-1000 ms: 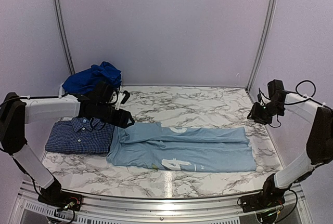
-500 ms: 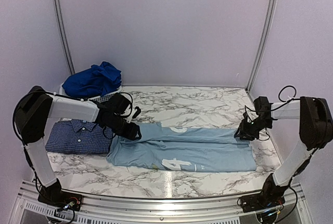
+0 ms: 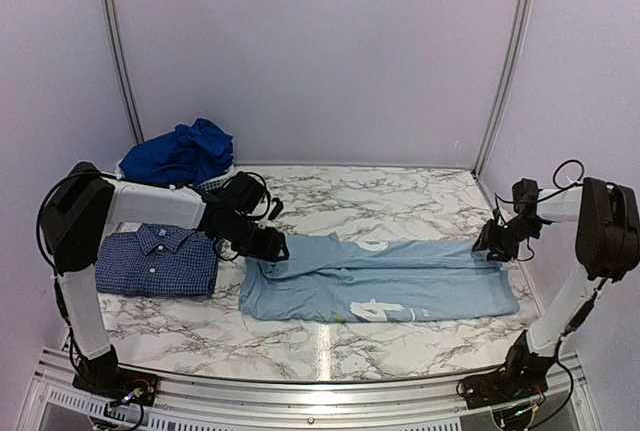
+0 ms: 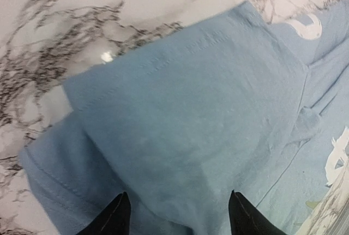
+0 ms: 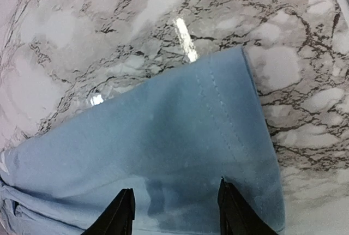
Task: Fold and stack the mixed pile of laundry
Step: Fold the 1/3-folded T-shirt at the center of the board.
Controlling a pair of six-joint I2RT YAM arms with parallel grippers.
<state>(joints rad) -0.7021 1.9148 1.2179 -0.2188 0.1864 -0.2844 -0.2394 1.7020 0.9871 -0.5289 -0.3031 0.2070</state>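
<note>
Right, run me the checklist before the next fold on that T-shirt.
1. The T-shirt lies flat as a long strip on the table: ok.
2. The left gripper sits over the strip's left end: ok.
3. The right gripper sits over its right end: ok.
4. Cloth is actually pinched at either end: cannot tell; both grippers look open.
5. The checked shirt is folded and apart from the T-shirt: ok.
6. The blue clothes are heaped at the far left, off the strip: ok.

Button-up shirt (image 3: 155,261) left of T-shirt (image 3: 400,281); clothes heap (image 3: 180,151) behind.
</note>
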